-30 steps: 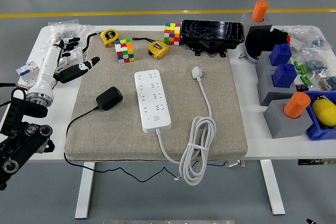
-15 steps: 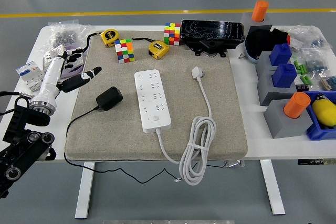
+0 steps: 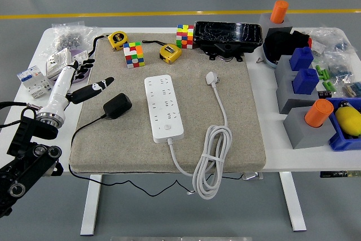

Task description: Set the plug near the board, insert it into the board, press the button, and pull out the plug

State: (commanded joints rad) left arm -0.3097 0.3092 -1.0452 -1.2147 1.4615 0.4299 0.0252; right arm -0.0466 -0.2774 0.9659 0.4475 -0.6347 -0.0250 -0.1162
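The left hand (image 3: 79, 80) hovers open and empty at nine o'clock, just beside the black plug (image 3: 117, 105), which lies left of the white board (image 3: 163, 107).

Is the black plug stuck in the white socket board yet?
No, it's out. The black plug adapter lies on the grey mat, left of the white power strip, not touching it.
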